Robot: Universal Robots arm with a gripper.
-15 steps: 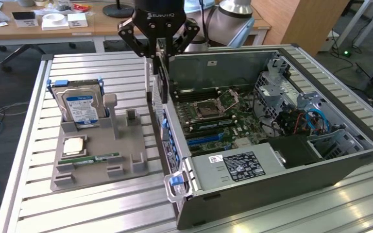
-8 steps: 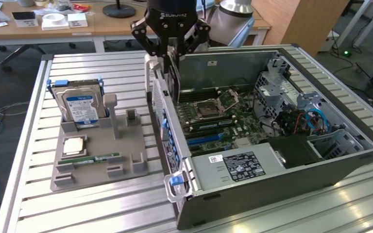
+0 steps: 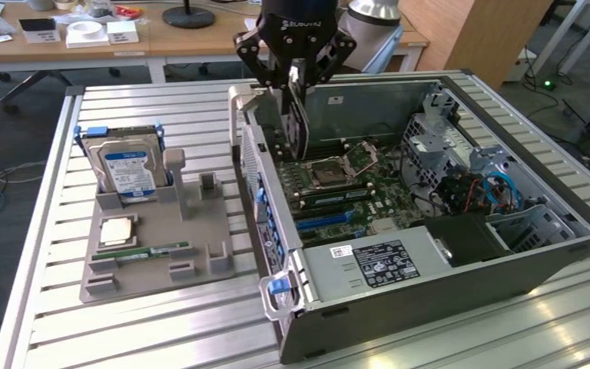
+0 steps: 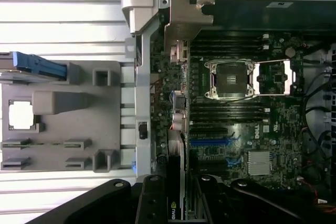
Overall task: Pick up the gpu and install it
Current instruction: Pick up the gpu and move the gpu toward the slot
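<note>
The slatted metal table (image 3: 151,115) carried an open computer case (image 3: 459,296) lying on its side, with a gray parts tray (image 3: 200,223) just beside it on the exterior view's left. Above the case's back corner hung the gripper (image 3: 297,77), its fingers pinching the graphics card (image 3: 297,123), which stood upright on edge over the case's circuit board (image 3: 362,196). Judging from this, the pick-up was done. The installing was not, since the card looked to be clear of the blue slots (image 3: 326,219) inside the case rather than pushed home. The exterior view gave the card's broad black face and its height over the case, along with the hard drive (image 3: 131,165) standing in the tray beside the case. The wrist view, looking down into the case, showed the gripper (image 4: 176,203) and the card (image 4: 175,192) edge-on between the fingers. Beyond them in that view lay the blue slots (image 4: 210,142) and the processor socket (image 4: 231,80), more plainly laid out than from outside.
</note>
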